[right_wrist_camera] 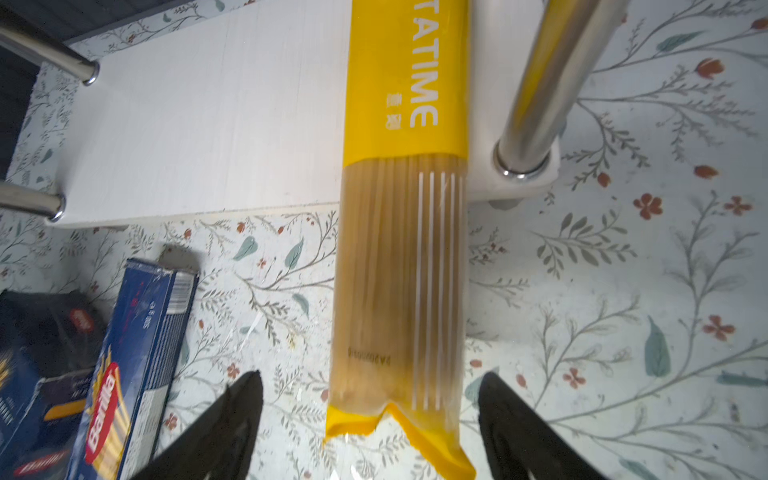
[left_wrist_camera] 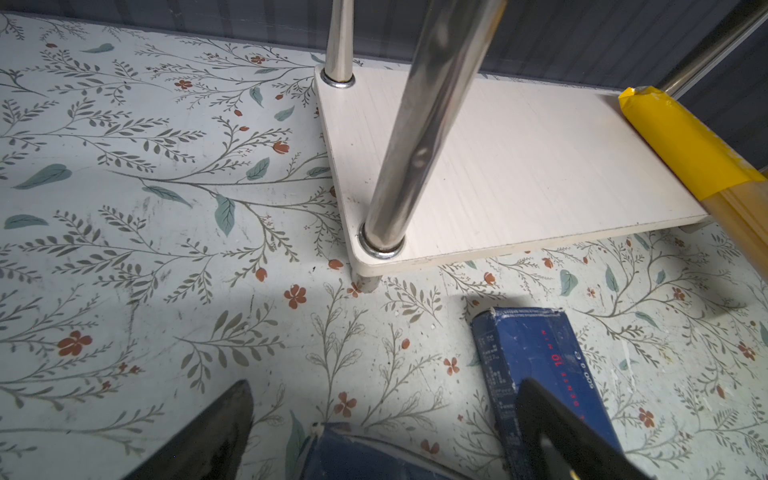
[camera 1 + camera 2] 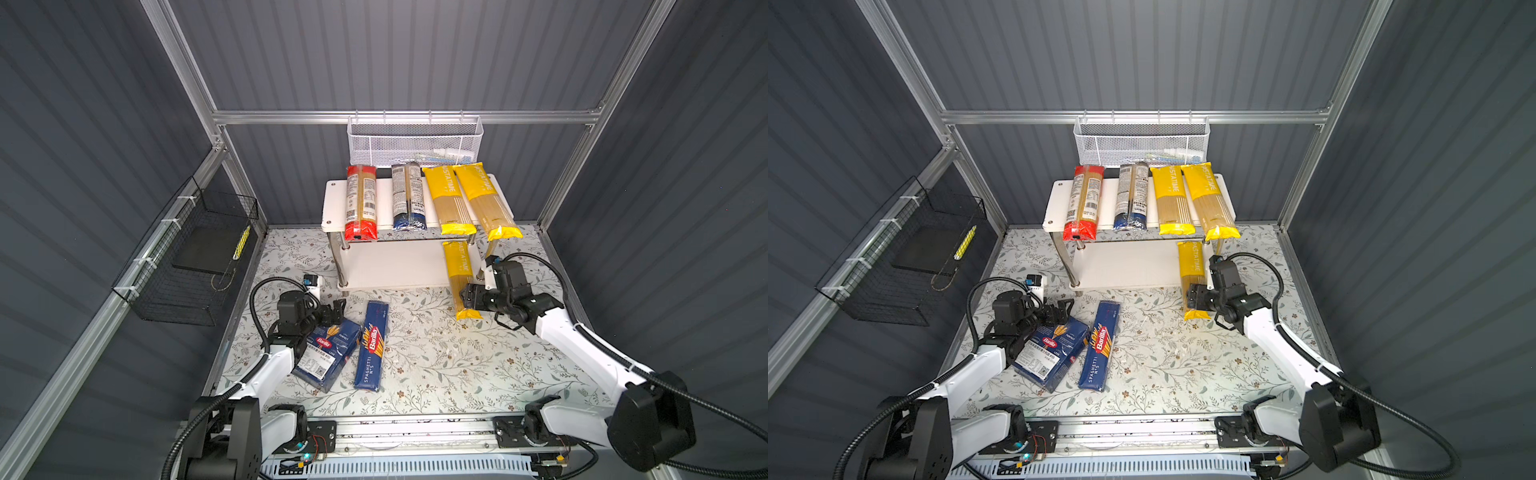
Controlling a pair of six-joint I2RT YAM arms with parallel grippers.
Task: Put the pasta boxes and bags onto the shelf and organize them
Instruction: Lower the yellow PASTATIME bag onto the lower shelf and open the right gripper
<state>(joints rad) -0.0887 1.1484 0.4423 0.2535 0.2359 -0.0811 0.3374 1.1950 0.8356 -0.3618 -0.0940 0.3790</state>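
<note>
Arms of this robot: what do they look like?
The left arm and right arm have white shells and black joints. A black ribbed cable runs along each. The left tool and right tool are black, with two tapered fingers.

Left arm (image 3: 270,365) runs in from 7 o'clock heading 1 o'clock, wrist bent, so left gripper (image 3: 338,308) points about 1 o'clock, jaws wide apart. Right arm (image 3: 577,340) comes in from 5 o'clock heading 10 o'clock. Right gripper (image 3: 468,297) points 9 o'clock, jaws also spread wide.
</note>
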